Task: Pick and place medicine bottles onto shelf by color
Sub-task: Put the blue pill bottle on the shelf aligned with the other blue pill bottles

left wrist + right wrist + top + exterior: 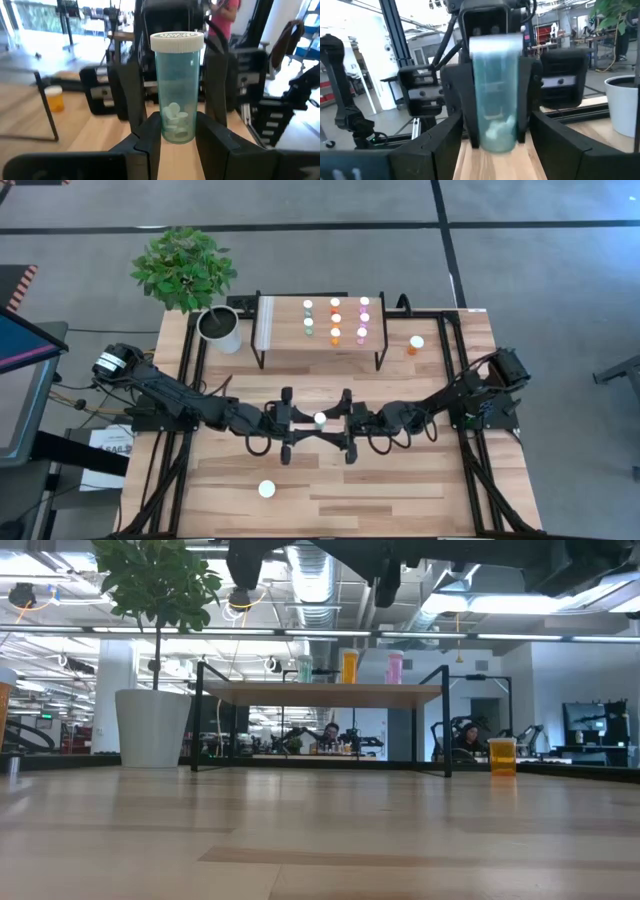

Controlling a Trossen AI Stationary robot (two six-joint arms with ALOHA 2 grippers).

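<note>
High view: my left gripper (297,423) and right gripper (338,423) meet nose to nose at table centre, with a teal bottle (320,418) between them, white cap up. It looks like a handover, which I judge the step in hand. To do it well, the receiving side should close fully before the other lets go, the bottle should stay upright, and then it should go to the teal column on the shelf (275,330), where eight bottles already stand in rows. An orange bottle (416,344) sits on the table right of the shelf, a white-capped one (267,489) near the front edge, and the plant pot (220,328) left of the shelf. Low view: both arms hang at the top edge, with jaws and bottle out of sight; three bottles show on the shelf, the orange one on the table at right. Left wrist view: the teal bottle stands upright between my left jaws, which press its lower body on both sides, while the right gripper's fingers flank it behind. Right wrist view: the same bottle lies inside my right jaws' span; they look spread, with a gap on each side, not yet pinching, and the left fingers hug it.
</note>
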